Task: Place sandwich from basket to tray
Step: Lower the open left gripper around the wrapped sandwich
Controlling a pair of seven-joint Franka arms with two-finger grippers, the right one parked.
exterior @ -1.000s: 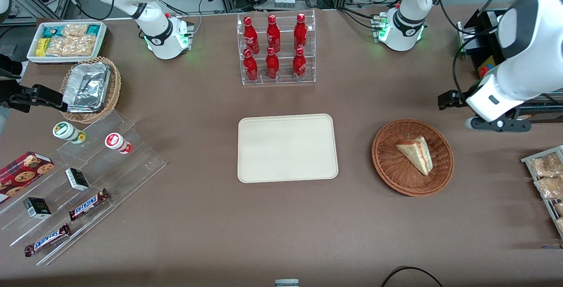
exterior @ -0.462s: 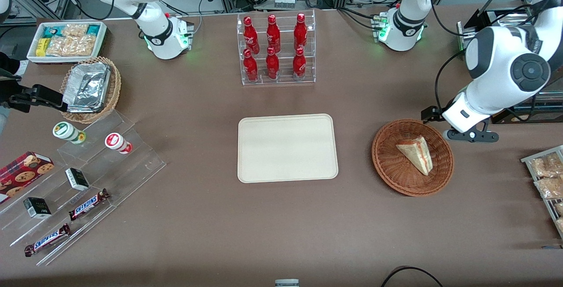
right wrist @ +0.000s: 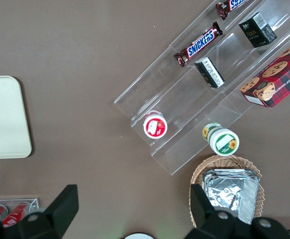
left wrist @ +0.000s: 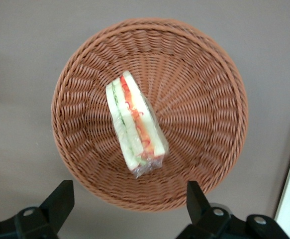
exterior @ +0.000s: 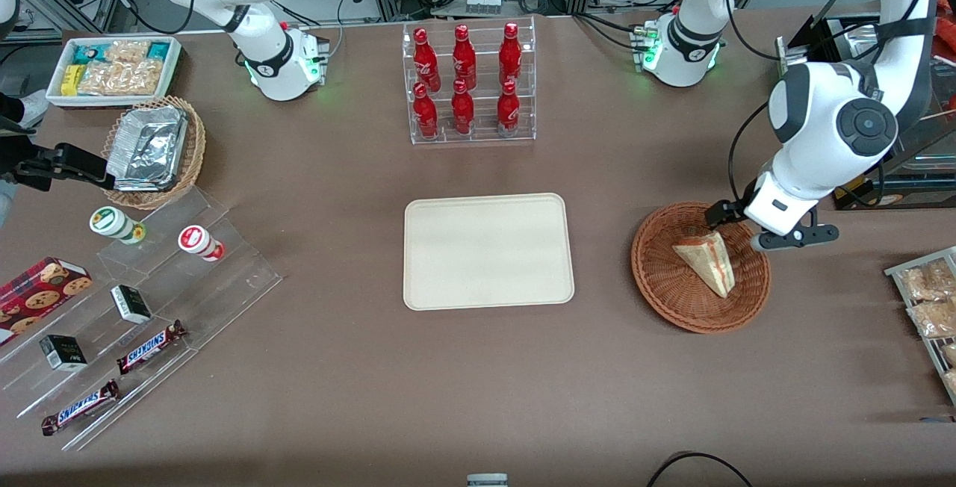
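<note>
The sandwich (exterior: pixel 707 261), a clear-wrapped wedge with a red-orange stripe, lies in the round reddish-brown basket (exterior: pixel 665 278). It also shows in the left wrist view (left wrist: pixel 135 125), lying in the middle of the basket (left wrist: pixel 204 99). My left gripper (exterior: pixel 754 222) hovers over the basket's rim farther from the front camera, toward the working arm's end. In the left wrist view the gripper (left wrist: pixel 129 204) is open and empty, with its fingers (left wrist: pixel 60 199) wide apart above the rim. The cream tray (exterior: pixel 488 251) lies bare at the table's middle, beside the basket.
A clear rack of red bottles (exterior: pixel 468 82) stands farther from the front camera than the tray. A rack of snack packets (exterior: pixel 926 300) sits at the working arm's end. A tan foil basket (exterior: pixel 153 151), a white bin (exterior: pixel 112 69) and acrylic steps (exterior: pixel 149 308) lie toward the parked arm's end.
My left arm has swung in from the working arm's end of the table and lowered, so the gripper is now over the basket's rim. The sandwich has not moved.
</note>
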